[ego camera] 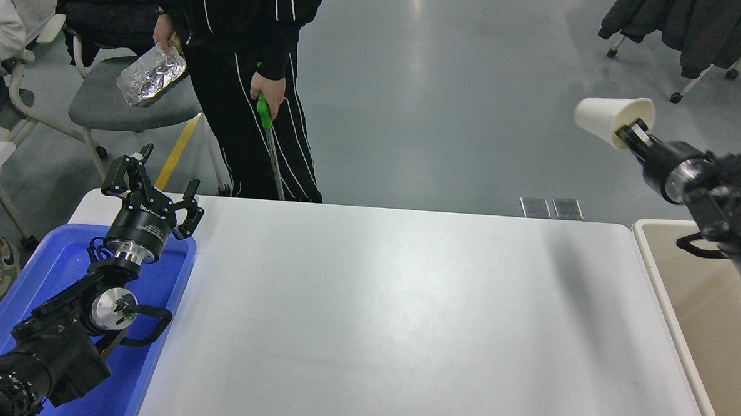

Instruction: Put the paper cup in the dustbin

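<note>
My right gripper [631,130] is shut on the rim of the small white paper cup [609,118] and holds it high in the air at the upper right, tipped on its side with its base to the left. The cup is still to the left of the beige dustbin [647,236], which stands at the table's right edge with its white rim showing. My left gripper [152,189] is open and parked at the lower left above the blue tray.
A blue shallow tray [55,263] lies at the table's left edge under my left arm. A person in black striped clothes [240,52] stands at the far side holding a foil packet [151,75] and a green-handled stick [267,119]. The white table [378,321] spans the middle.
</note>
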Controlling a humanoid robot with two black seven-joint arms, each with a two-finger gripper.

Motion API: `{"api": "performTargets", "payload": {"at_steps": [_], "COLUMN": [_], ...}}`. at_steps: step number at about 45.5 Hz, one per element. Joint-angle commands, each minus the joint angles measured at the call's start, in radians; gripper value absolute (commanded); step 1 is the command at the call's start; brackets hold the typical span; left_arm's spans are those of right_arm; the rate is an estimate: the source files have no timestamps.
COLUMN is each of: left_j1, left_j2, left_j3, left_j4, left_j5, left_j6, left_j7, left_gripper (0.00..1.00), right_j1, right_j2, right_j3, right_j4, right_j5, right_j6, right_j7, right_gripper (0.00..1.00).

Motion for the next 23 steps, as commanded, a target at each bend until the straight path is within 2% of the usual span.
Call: {"api": "performTargets", "payload": {"at_steps": [1,6,12,23], "left_j1": [0.000,0.000,0.000,0.000], "left_j2": [0.000,0.000,0.000,0.000], "left_j3": [0.000,0.000,0.000,0.000], "left_j4": [0.000,0.000,0.000,0.000], "left_j5": [0.000,0.000,0.000,0.000], "left_j6": [0.000,0.000,0.000,0.000], "left_j7": [0.001,0.001,0.001,-0.001], "left_gripper": [1.00,1.00,1.00,1.00], "right_j1": [-0.129,-0.173,-0.236,-0.388], "right_j2": [-0.055,-0.072,-0.089,-0.075], "right_j3": [0.007,0.038,0.066,0.064], "right_j4": [-0.124,-0.128,-0.128,-0.118], "right_j5": [0.070,0.070,0.070,0.071], "right_j6": [-0.039,-0.098,-0.139,-0.164], "right_j7": [-0.139,-0.240,-0.309,-0.332], "right_gripper": [0.00,0.00,0.00,0.00]}}
